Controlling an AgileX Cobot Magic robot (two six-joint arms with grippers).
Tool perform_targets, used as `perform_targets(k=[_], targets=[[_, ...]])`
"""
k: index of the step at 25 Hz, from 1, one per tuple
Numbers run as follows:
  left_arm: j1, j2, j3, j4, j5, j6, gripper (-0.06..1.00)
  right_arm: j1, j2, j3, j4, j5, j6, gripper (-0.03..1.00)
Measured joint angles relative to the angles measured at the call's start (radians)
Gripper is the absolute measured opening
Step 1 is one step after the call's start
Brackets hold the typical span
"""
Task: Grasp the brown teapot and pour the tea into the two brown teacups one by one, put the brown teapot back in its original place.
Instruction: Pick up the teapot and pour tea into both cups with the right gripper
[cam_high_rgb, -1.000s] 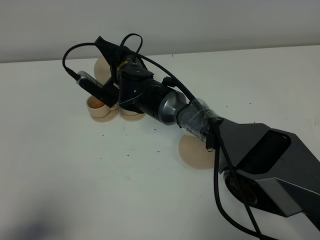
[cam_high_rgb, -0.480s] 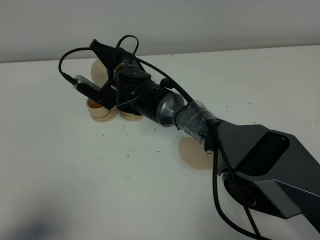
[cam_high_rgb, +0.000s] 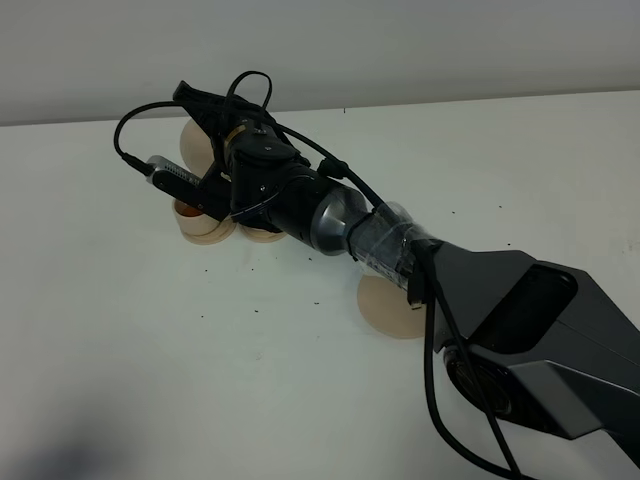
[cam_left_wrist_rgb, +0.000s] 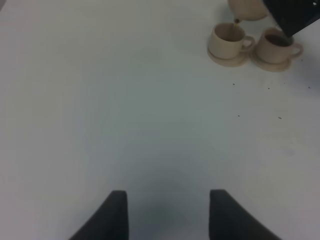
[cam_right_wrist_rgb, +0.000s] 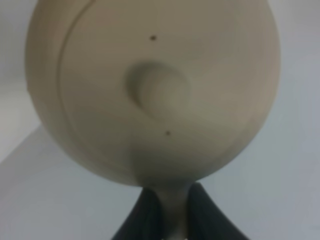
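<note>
Exterior high view: the right gripper (cam_high_rgb: 222, 125) has slid a little more to the left of the picture than a moment ago. The brown teapot (cam_high_rgb: 193, 143) went with it and hangs tipped over the first teacup (cam_high_rgb: 193, 212). That cup shows orange tea inside, so I think the pouring is going on now. The second teacup (cam_high_rgb: 262, 233) sits just beside it, mostly hidden under the arm. The round plate (cam_high_rgb: 385, 310), the teapot's home, lies well apart and half under the arm. The teapot is near the back edge of the table (cam_high_rgb: 130, 380), so there is little room behind it, but the front and the left of the picture are wide and bare. Left wrist view: the left gripper (cam_left_wrist_rgb: 169, 215) has its fingers spread apart, holds nothing, and is far from the cups. A thin line of tea (cam_left_wrist_rgb: 236, 21) falls from the spout into the first teacup. The second teacup looks dark inside, so it may already have tea, but I can't be sure. Right wrist view: the teapot fills the picture, with its lid knob (cam_right_wrist_rgb: 157, 92) in the middle. The right gripper is pinched tight on the handle (cam_right_wrist_rgb: 172, 200).
</note>
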Motion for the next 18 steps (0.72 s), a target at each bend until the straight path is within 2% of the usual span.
perform_targets(k=[18], targets=[[0.0,0.0,0.0,0.0,0.0,0.0,0.4,0.002,0.0,0.0,-0.023,0.001,0.017,0.11]])
